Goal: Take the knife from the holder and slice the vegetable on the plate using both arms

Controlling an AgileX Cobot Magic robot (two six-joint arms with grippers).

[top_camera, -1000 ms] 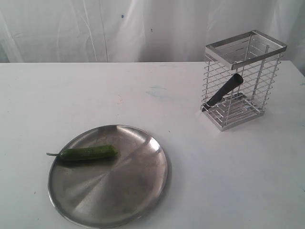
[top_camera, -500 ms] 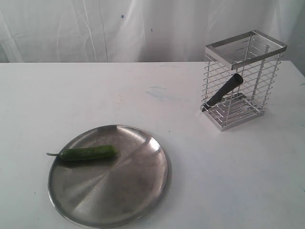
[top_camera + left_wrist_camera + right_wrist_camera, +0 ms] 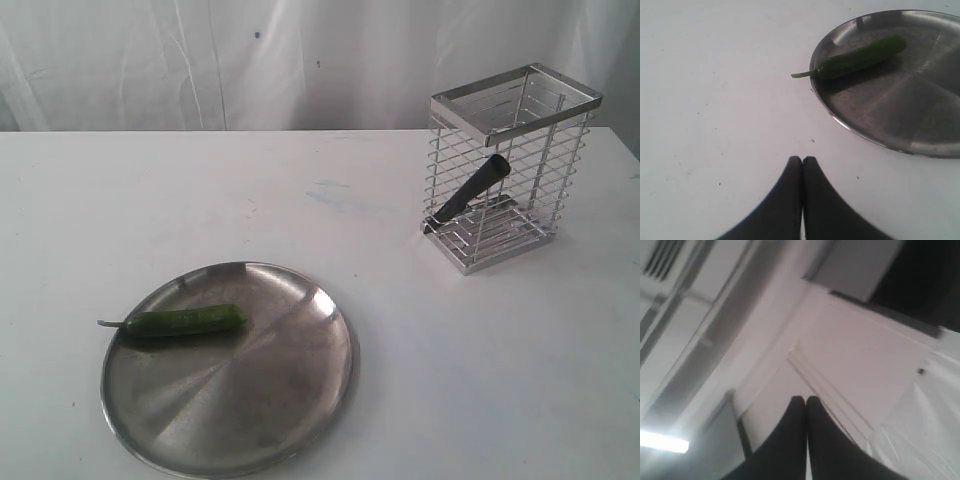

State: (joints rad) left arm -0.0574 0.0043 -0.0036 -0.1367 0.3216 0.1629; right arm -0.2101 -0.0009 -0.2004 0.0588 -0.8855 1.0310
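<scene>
A small dark green vegetable lies on the far left part of a round steel plate near the table's front. The black-handled knife leans slanted inside the chrome wire holder at the back right. Neither arm appears in the exterior view. In the left wrist view my left gripper is shut and empty over bare white table, short of the plate and the vegetable. My right gripper is shut and empty, facing a blurred wall or ceiling; no task object shows there.
The white table runs back to a white curtain. The holder stands close to the table's right edge. A faint bluish smudge marks the tabletop near the middle back.
</scene>
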